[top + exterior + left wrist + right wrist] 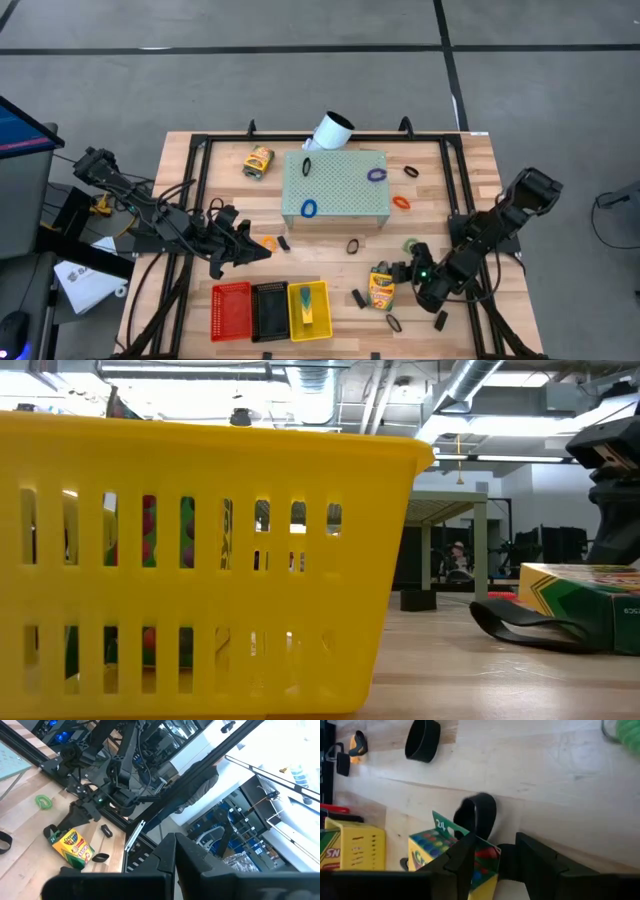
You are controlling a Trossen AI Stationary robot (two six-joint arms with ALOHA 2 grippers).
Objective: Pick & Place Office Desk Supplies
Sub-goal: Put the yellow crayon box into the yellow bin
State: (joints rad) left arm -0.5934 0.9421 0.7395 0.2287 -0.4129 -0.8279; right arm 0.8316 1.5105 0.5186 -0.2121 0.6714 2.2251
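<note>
Gripping the crayon box (454, 851) squarely is what this step needs, I judge. In the right wrist view the right gripper (492, 857) has its two dark fingers partly open with one end of the box between them; whether the pads already press on the card I cannot tell. The box lies flat on the table (480, 165), near the front edge and toward the right side, just left of the gripper in the high view. A black loop (479, 814) stands just beyond the box's end and could be caught or knocked, so the fingers should close on the box alone, low on its sides, and the lift should go straight up before any sideways travel.

Farther left along the front edge sit three small baskets side by side: red (231, 309), black (269, 310) and yellow (307, 308). The yellow basket is nearest the box and already holds something; which basket the box belongs in I cannot say.

Beyond them the left gripper (262, 251) waits with its fingers closed and nothing in them, near the table's middle-left. A second crayon box (259, 161) lies near the back edge, and coloured loops lie scattered around the pale green perforated block (335, 187).
</note>
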